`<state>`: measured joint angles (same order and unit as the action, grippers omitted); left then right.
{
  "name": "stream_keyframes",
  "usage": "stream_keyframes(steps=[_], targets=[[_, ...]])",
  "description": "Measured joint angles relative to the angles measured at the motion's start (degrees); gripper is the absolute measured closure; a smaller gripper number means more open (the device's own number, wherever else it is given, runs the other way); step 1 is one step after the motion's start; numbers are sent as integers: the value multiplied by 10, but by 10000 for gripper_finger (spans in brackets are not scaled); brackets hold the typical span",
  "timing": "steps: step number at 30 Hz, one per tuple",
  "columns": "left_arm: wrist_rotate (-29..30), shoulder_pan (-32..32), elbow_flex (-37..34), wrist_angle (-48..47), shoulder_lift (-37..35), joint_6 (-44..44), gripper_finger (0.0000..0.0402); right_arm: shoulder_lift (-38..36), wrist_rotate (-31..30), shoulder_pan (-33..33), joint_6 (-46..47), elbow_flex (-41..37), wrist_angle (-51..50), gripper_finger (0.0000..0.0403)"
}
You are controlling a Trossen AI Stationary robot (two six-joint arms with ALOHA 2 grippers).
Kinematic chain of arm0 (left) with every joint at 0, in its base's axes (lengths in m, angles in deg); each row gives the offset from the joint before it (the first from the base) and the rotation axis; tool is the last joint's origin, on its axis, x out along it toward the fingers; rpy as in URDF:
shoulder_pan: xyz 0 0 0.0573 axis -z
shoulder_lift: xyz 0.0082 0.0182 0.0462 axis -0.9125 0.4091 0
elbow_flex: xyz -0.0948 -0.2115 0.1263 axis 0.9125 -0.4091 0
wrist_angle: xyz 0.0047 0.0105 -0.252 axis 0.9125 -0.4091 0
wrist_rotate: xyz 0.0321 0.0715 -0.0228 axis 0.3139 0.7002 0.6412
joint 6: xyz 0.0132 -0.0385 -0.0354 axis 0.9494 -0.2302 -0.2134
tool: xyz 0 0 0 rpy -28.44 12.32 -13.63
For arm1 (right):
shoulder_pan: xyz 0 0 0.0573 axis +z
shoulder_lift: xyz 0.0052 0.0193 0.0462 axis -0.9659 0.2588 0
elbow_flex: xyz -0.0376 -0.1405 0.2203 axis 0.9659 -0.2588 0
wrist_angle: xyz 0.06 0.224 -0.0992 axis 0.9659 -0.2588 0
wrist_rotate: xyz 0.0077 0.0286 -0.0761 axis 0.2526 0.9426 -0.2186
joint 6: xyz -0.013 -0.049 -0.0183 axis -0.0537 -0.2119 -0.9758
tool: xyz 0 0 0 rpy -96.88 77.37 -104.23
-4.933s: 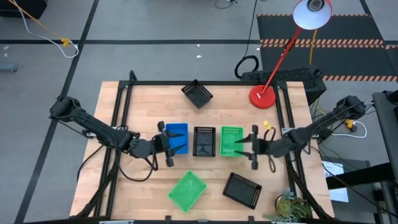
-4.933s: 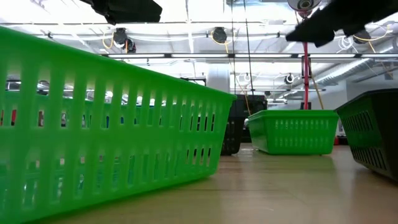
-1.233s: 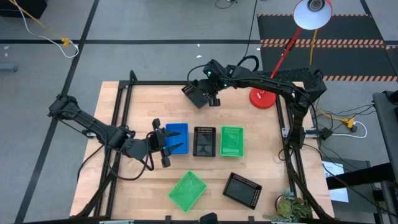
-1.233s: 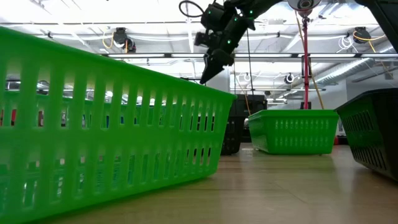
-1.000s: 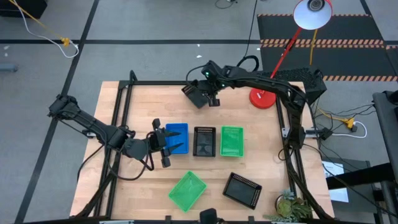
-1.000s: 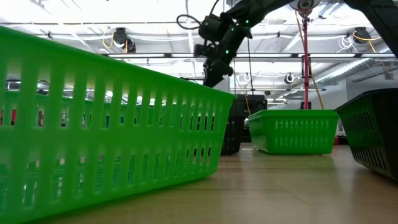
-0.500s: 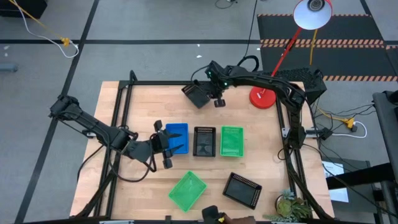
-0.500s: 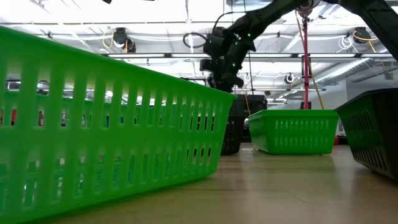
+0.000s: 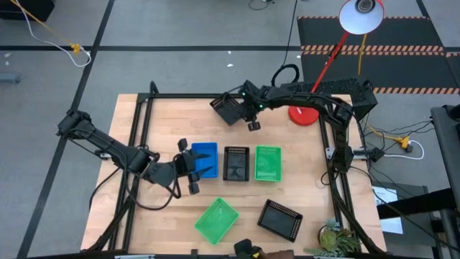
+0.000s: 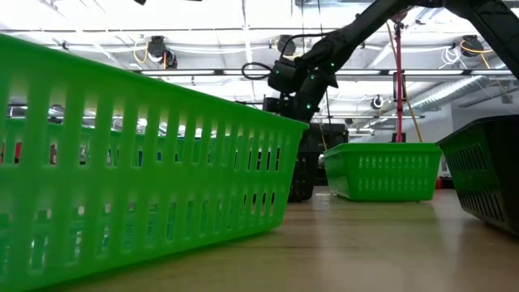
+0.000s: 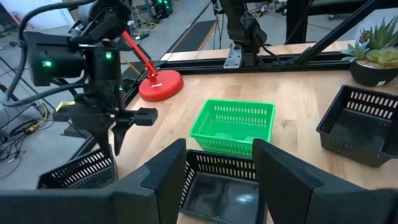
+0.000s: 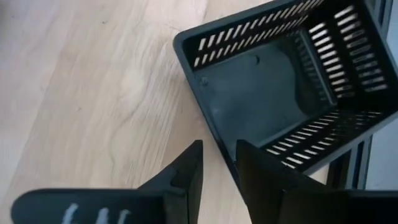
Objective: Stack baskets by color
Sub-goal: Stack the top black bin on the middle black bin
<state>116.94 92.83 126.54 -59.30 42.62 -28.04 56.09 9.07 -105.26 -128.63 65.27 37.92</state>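
A blue basket (image 9: 205, 159), a black basket (image 9: 236, 163) and a green basket (image 9: 268, 163) stand in a row at mid-table. Another green basket (image 9: 217, 220) and another black one (image 9: 279, 219) lie near the front edge. A third black basket (image 9: 228, 108) rests on its bottom at the far side. My right gripper (image 12: 219, 165) is open, slanting down over that basket's side wall (image 12: 211, 134), with one finger over the inside and one over the outside. My left gripper (image 11: 217, 180) hangs open over the blue basket's left part.
The red lamp base (image 9: 302, 113) stands at the far right, close to my right arm. A potted plant (image 9: 332, 239) sits at the near right corner. Black frame rails (image 9: 144, 115) border the table. Bare wood lies between the far basket and the row.
My right gripper has come down toward the far black basket and shifted well toward the table's far side and somewhat left, tipping less steeply. No basket has moved.
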Motion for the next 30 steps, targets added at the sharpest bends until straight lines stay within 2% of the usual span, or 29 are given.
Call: stream_keyframes(steps=[6, 15, 20, 30], targets=[[0, 0, 0, 0, 0, 0, 215, 0, 0, 0, -16, -11, 16, 339], [0, -1, 0, 22, 0, 15, 215, 0, -1, 4, -16, -31, 38, 398], [0, -7, 0, 24, 0, 18, 215, 0, -2, 7, -10, -48, 53, 401], [0, -7, 0, 2, 0, 15, 215, -5, -63, 46, 17, -48, 53, 402]])
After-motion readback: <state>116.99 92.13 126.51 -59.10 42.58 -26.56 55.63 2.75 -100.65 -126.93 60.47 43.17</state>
